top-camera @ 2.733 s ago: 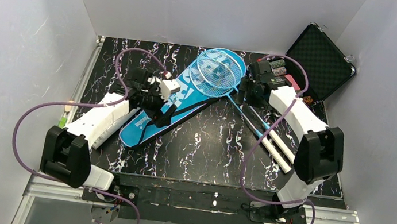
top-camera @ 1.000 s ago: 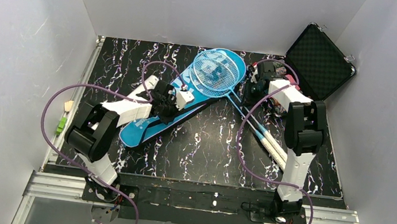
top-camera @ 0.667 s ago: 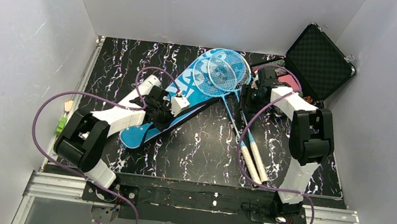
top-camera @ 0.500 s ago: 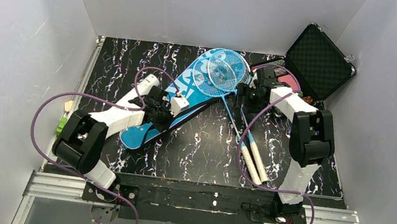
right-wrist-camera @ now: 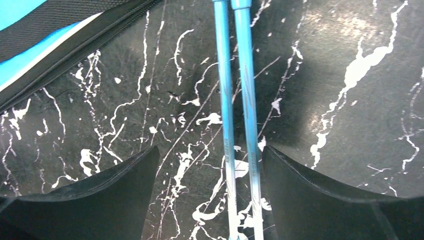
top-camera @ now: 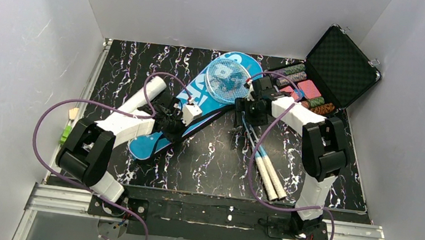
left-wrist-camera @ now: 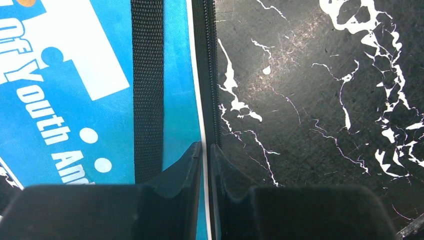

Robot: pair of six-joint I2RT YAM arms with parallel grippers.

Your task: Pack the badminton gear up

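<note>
Loading the rackets [top-camera: 227,80] into the bag [top-camera: 200,103] looks to be the step in hand, though neither is inside yet: their heads lie stacked on top of the bag's wide far end, and the twin blue shafts [right-wrist-camera: 235,100] run back toward the near right, ending in white handles [top-camera: 270,180] on the bench [top-camera: 211,157]. The left pincer [left-wrist-camera: 206,150] is pressed almost together on the bag's right edge, pinching the white piping beside the zip. The right pincer [right-wrist-camera: 209,160] is spread wide astride both shafts, touching neither. Next, I'd say, the right one must close on the shafts and slide the heads in while the left lifts the flap; whether the zip is undone I cannot tell. At the far right an open black case [top-camera: 341,65] of chips [top-camera: 307,89] sits near the right arm, and that arm's purple cable [top-camera: 250,165] loops close by the handles, where it could snag.
</note>
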